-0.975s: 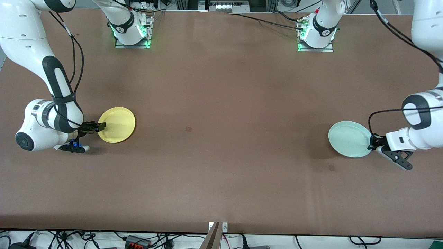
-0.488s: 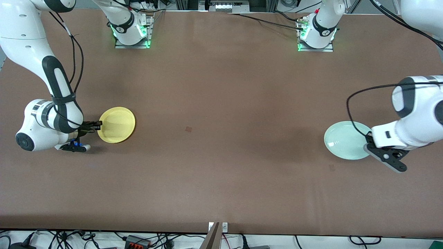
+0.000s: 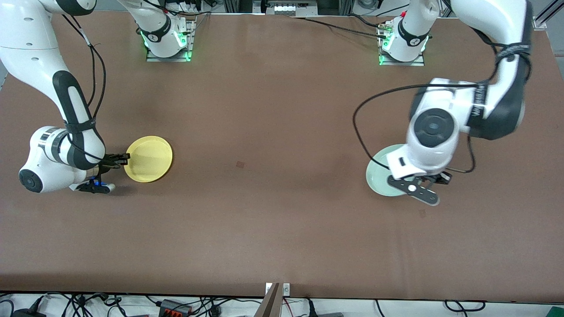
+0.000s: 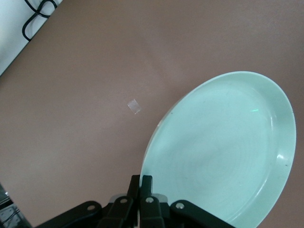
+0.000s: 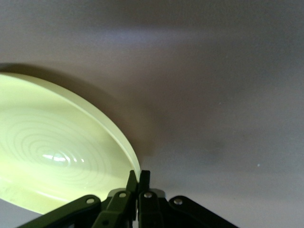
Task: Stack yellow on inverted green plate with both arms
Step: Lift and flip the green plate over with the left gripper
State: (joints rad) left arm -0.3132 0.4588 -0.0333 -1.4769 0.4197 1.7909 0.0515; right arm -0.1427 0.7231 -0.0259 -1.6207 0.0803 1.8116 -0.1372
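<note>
The yellow plate (image 3: 149,158) lies at the right arm's end of the table. My right gripper (image 3: 125,157) is shut on its rim at the edge toward that end. In the right wrist view the fingers (image 5: 138,175) pinch the yellow plate's (image 5: 57,152) rim, with a shadow beneath it. The pale green plate (image 3: 378,174) hangs over the table toward the left arm's end, half hidden under the left wrist. My left gripper (image 3: 429,178) is shut on its rim. The left wrist view shows the green plate's (image 4: 223,152) hollow side, tilted, with the gripper (image 4: 141,179) on its edge.
A small dark square mark (image 3: 240,164) sits mid-table and another (image 3: 422,213) lies nearer the front camera than the green plate. Both arm bases (image 3: 167,42) (image 3: 403,42) stand along the table's back edge. Cables run along the front edge.
The left arm has lifted the green plate and swung it toward the middle of the table. The right gripper has closed on the yellow plate's rim; that plate has barely moved.
</note>
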